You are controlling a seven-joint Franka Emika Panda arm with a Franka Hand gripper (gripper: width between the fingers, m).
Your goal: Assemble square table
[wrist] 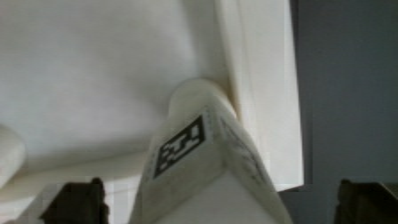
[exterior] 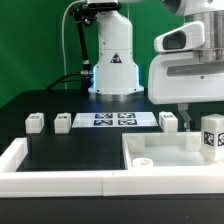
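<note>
We get bright, even light in the exterior view; the white top (exterior: 180, 155) glares, nearly featureless, against the black surface (exterior: 70, 150). Our wrist view is soft throughout: the close leg (wrist: 214, 110) blurs, with grey shading beside it.

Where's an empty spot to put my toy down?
The bare black surface between the marker board, the left rim bar, the front rim bar and the square table top is free. It is crowded on the exterior view's right: the open gripper straddles a leg on the top.
</note>
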